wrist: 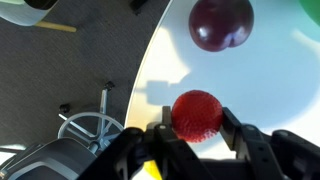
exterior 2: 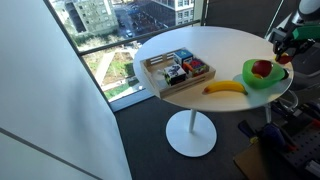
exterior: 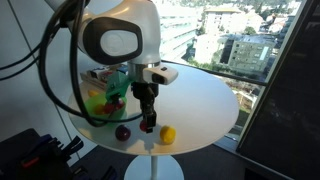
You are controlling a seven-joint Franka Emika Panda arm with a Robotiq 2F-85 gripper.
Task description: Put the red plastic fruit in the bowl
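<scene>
At the near edge of the round white table (exterior: pixel 200 95), the red plastic fruit (exterior: pixel 147 127) is seen between the fingers of the gripper (exterior: pixel 148 123), which is lowered close to the tabletop. In the wrist view the red plastic fruit (wrist: pixel 196 113) is framed by the two dark fingers (wrist: pixel 238 135), one lying against each side of it, so the gripper (wrist: pixel 196 122) is judged to be closed on the fruit. The fruit is shown low over the table's rim, with the dark floor visible beyond the edge. It is lifted clear of the surface.

A darker maroon fruit (wrist: pixel 221 22) is seen further along the table in the wrist view, apart from the red one. In an exterior view the maroon fruit (exterior: pixel 122 132) and a yellow fruit (exterior: pixel 168 134) are found on either side of the gripper, both near the table edge.

The bowl (exterior: pixel 95 103) is placed behind the gripper, further in on the table, and red items are seen inside it. In an exterior view the bowl (exterior 2: pixel 250 82) is shown near the table's edge, with a banana (exterior 2: pixel 225 88) lying just beside it and a brown tray (exterior 2: pixel 153 76) of small packets set nearer the middle. The held fruit is kept outside the bowl.
</scene>
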